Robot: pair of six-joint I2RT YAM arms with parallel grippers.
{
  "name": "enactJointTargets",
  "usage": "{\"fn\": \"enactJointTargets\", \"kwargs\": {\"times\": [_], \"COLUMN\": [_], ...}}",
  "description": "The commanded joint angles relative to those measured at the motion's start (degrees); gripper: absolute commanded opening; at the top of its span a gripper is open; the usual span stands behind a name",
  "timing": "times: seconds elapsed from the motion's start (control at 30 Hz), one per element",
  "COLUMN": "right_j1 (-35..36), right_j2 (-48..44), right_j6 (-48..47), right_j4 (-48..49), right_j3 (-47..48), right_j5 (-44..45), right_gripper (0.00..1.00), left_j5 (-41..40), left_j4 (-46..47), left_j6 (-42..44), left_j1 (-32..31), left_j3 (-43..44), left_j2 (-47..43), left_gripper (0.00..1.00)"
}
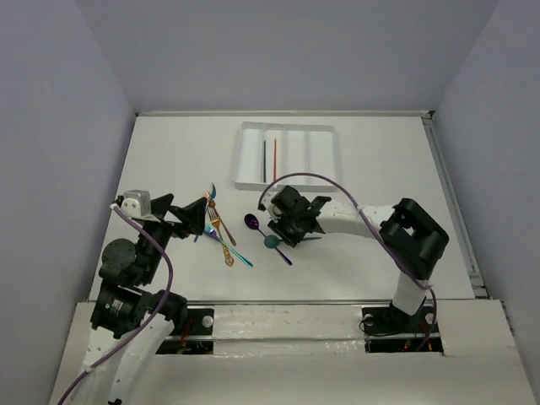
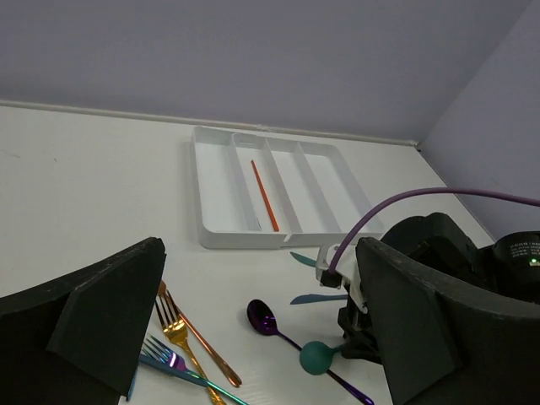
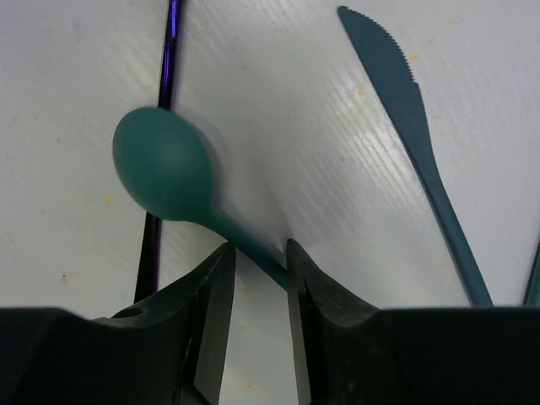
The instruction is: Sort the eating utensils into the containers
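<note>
My right gripper (image 1: 278,234) (image 3: 257,261) is open at the thin handle of a teal spoon (image 3: 164,164) (image 1: 271,241). The spoon's bowl lies over the handle of a purple spoon (image 2: 263,316) (image 1: 252,222). A teal knife (image 3: 413,126) lies just right of it. My left gripper (image 1: 201,216) (image 2: 257,283) is open and empty. It hovers over a heap of gold, copper and blue forks (image 1: 221,229) (image 2: 173,333). The white tray (image 1: 240,156) (image 2: 245,240) stands at the back. It holds an orange stick (image 2: 264,196) (image 1: 274,160) and a dark stick (image 1: 264,160) in its second compartment.
Two teal knives (image 2: 319,299) lie between the tray and my right gripper. A purple cable (image 1: 321,179) arcs over the right arm. Raised table edges run along the back and right sides.
</note>
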Motion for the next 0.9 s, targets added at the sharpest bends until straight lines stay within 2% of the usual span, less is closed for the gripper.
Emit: {"fn": "enactJointTargets", "kwargs": {"times": [0.0, 0.3, 0.4, 0.77, 0.87], "right_j1": [3.2, 5.5, 5.5, 5.5, 1.7], "right_j2": [0.5, 1.0, -0.1, -9.9, -9.7], "right_j6": [0.4, 0.4, 0.2, 0.9, 2.7], "right_j4": [-1.2, -1.4, -1.1, -0.8, 4.6], "right_j3": [1.5, 4.0, 4.8, 10.5, 14.9], "right_j5": [-2.0, -3.1, -2.2, 2.1, 2.0], "right_gripper": [0.32, 0.05, 0.00, 0.00, 0.00], "left_j5": [1.0, 0.8, 0.8, 0.3, -0.6], "left_j4": [3.0, 2.9, 2.8, 2.6, 2.4], "left_j6": [0.5, 0.4, 0.5, 0.3, 0.3], "left_j1": [0.4, 0.4, 0.4, 0.4, 0.4], "left_j3": [1.2, 1.2, 1.2, 1.2, 1.2], "left_j2": [-0.9, -1.3, -1.4, -2.6, -2.8], "left_gripper": [0.99, 0.99, 0.99, 0.99, 0.99]}}
